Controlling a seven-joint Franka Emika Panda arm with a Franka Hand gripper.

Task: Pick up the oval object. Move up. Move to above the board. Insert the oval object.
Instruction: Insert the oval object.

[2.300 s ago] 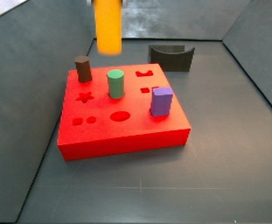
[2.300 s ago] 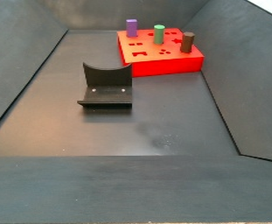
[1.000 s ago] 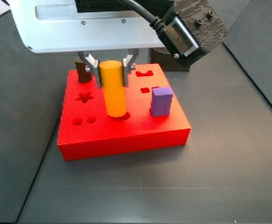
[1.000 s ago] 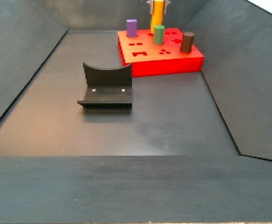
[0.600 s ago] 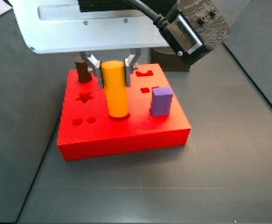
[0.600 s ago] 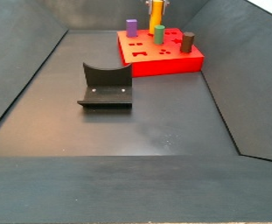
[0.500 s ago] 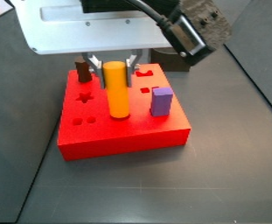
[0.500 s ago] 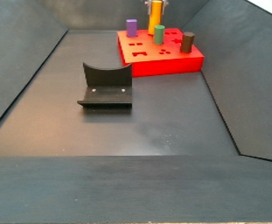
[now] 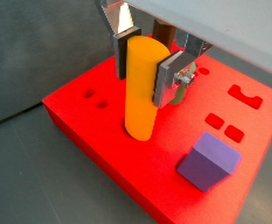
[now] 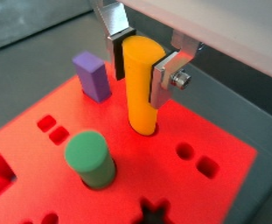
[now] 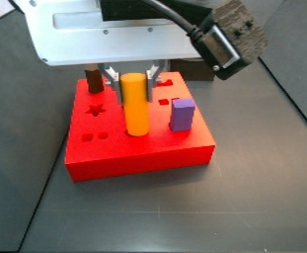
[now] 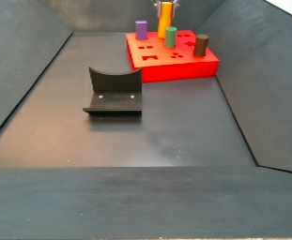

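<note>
Wrist view: oval object (image 9: 141,87) between pincer (image 9: 146,54) fingers.

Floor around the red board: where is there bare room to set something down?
Bare floor lies between the fixture and the near wall. It is crowded on the board, where pegs stand and the pincer grips the oval object.

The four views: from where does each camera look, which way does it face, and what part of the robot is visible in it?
Wrist view: close above the board, looking down at the gripper around the oval object.
Wrist view: same spot, other angle; the fingers, green peg and purple block show.
Side view: near the board, tilted down; the gripper and wrist body show.
Side view: far off, across the fixture; the gripper fingers show at the top edge.
All four share the board and oval object.
</note>
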